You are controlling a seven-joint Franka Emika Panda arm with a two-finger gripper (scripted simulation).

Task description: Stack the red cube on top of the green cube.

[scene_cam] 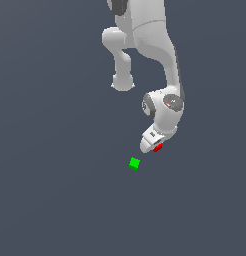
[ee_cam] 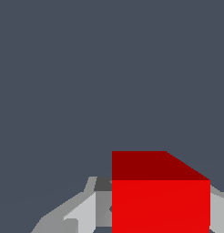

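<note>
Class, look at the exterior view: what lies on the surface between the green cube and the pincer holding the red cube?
Nothing. The exterior view shows only bare grey surface between the green cube and the pincer with the red cube.

Red cube [ee_cam: 160, 205], green cube [scene_cam: 134, 163], white tool [scene_cam: 151, 145]

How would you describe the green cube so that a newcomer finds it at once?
Start from the white arm's gripper, which is low in the exterior view. Just below it and toward that view's left, the green cube sits alone on the dark floor. The red cube is between the fingers instead.

The red cube [scene_cam: 158, 147] sits between the tool's fingers, near the green cube [scene_cam: 134, 163] lying apart.
</note>
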